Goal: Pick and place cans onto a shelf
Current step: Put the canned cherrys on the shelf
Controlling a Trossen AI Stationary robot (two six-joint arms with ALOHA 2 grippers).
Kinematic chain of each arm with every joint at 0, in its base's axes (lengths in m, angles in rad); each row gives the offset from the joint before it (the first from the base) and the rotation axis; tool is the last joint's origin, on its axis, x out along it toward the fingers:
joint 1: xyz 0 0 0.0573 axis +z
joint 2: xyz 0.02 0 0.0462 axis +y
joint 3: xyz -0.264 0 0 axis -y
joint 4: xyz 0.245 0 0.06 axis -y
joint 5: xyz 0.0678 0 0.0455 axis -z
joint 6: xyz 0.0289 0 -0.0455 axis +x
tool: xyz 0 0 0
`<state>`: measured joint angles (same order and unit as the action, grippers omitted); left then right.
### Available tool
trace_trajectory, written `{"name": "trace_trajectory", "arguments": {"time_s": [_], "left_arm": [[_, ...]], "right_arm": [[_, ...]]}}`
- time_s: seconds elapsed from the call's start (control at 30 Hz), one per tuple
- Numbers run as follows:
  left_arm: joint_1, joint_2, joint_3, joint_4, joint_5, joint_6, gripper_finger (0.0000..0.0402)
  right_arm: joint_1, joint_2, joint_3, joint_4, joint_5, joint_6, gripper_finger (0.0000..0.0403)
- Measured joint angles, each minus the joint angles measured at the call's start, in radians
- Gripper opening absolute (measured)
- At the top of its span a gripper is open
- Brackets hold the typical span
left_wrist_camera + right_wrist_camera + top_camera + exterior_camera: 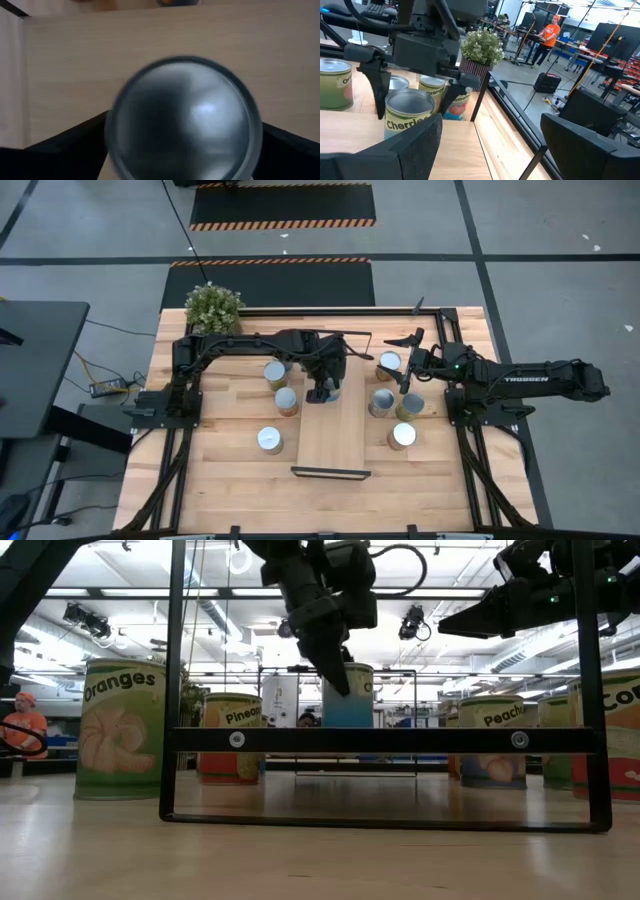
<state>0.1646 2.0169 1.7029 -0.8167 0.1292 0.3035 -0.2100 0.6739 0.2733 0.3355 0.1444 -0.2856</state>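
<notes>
Silver-topped can [182, 120] with blue label stands on shelf [330, 435], straddled by left gripper [322, 388].

A dark robot gripper [335, 665] hangs over a blue-sided tin can [348, 698], maybe touching it, behind the black wire rail [385, 740].

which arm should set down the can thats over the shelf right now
Left. The left claw already straddles a silver-topped cylindrical tin above the long light-wood shelf board. The right claw hangs open and empty over the tins beside the shelf.
</notes>
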Motion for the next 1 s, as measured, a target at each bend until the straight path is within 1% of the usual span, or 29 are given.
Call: {"name": "trace_trajectory", "arguments": {"time_s": [0.07, 0.13, 0.27, 0.33, 0.4, 0.63, 0.77, 0.83, 1.0], "left_arm": [[-0.009, 0.0, 0.018, 0.0, -0.039, 0.026, 0.0386], [-0.023, 0.0, 0.043, -0.005, -0.099, 0.052, 0.0384], [-0.051, -0.002, 0.092, -0.009, -0.159, 0.118, 0.0384], [-0.064, -0.002, 0.112, -0.013, -0.206, 0.135, 0.0384], [-0.075, -0.002, 0.135, -0.019, -0.255, 0.126, 0.0384], [-0.102, -0.002, 0.21, -0.218, -0.347, 0.028, 0.0384], [-0.114, -0.002, 0.216, -0.294, -0.38, -0.036, 0.0384], [-0.12, -0.002, 0.214, -0.319, -0.415, -0.058, 0.0384], [-0.117, -0.002, 0.136, -0.237, -0.496, -0.057, 0.0384]], "right_arm": [[0.0, 0.0, 0.0, -0.001, 0.0, 0.001, 0.0346], [0.0, 0.0, 0.0, 0.0, 0.0, 0.002, 0.0346], [0.0, 0.0, 0.0, -0.003, 0.0, 0.003, 0.0346], [0.0, 0.0, 0.0, -0.012, 0.0, 0.002, 0.0346], [0.0, 0.0, 0.0, -0.024, 0.0, 0.003, 0.0346], [0.0, 0.0, 0.0, -0.027, 0.019, -0.001, 0.0346], [0.0, 0.0, 0.0, -0.023, 0.018, -0.003, 0.0346], [0.0, 0.0, 0.0, -0.022, 0.018, -0.003, 0.0346], [0.0, 0.0, 0.0, -0.014, 0.01, 0.0, 0.0346]]}}
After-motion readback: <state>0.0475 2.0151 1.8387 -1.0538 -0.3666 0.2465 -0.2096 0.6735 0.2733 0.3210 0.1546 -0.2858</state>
